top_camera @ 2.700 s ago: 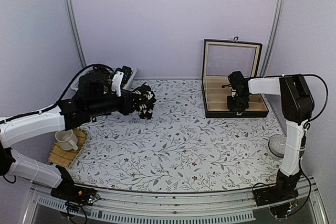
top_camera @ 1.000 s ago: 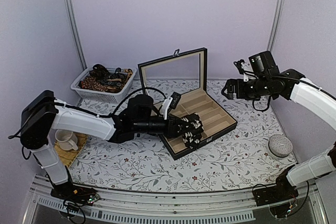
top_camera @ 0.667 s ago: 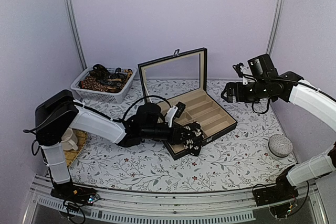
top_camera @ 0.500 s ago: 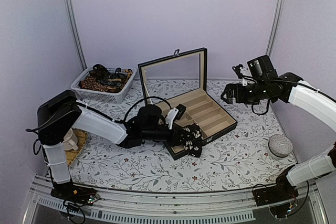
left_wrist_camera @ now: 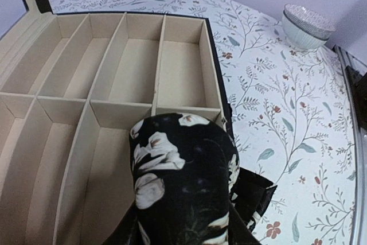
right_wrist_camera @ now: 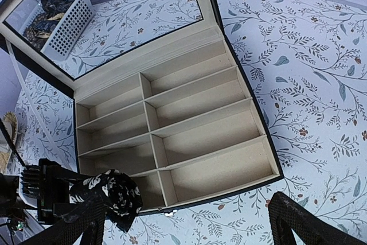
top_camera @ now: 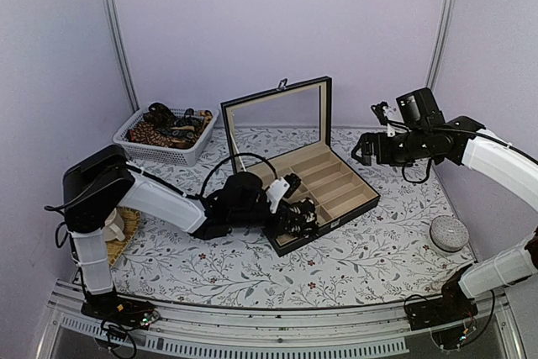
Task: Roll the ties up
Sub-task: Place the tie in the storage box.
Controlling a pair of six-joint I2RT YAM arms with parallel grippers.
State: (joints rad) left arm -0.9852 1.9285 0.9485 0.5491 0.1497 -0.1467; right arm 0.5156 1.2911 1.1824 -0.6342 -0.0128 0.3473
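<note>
over the box (left_wrist_camera: 123, 107) corner slot, the left gripper (top_camera: 300, 218) grasps a rolled tie (left_wrist_camera: 180, 176); placing step, so next lower it in and let go.

Tie (left_wrist_camera: 180, 176) at box (right_wrist_camera: 200, 116) corner; lid (top_camera: 277, 119) behind

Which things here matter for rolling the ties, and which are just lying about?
Job: rolled tie, box, basket, loose ties in it.
Lying about: bowl, cup.
</note>
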